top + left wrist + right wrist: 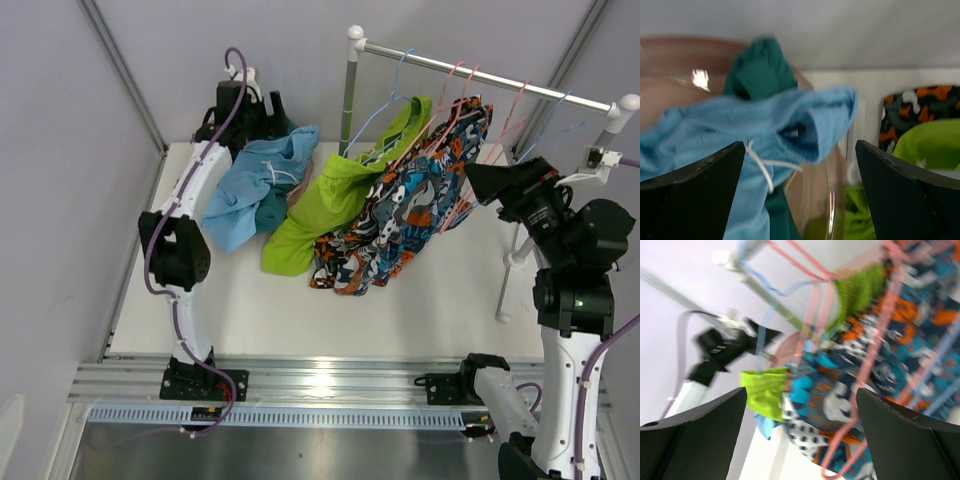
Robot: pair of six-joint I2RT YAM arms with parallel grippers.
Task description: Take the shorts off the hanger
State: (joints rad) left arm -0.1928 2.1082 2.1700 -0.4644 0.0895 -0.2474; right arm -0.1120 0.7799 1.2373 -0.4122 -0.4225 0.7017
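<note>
The light blue shorts lie bunched on the dark teal shorts at the back left of the table. The lime green shorts, the cartoon print shorts and the black-orange-white shorts hang from hangers on the rail and sag to the table. My left gripper is open above the light blue shorts, with the teal pair beyond. My right gripper is open beside the printed shorts, and lime green fabric shows to the left.
Pink and blue hangers hang on the rail, also in the right wrist view. The rack's posts stand at the back middle and at the right. A glossy brownish round surface lies under the blue and teal shorts.
</note>
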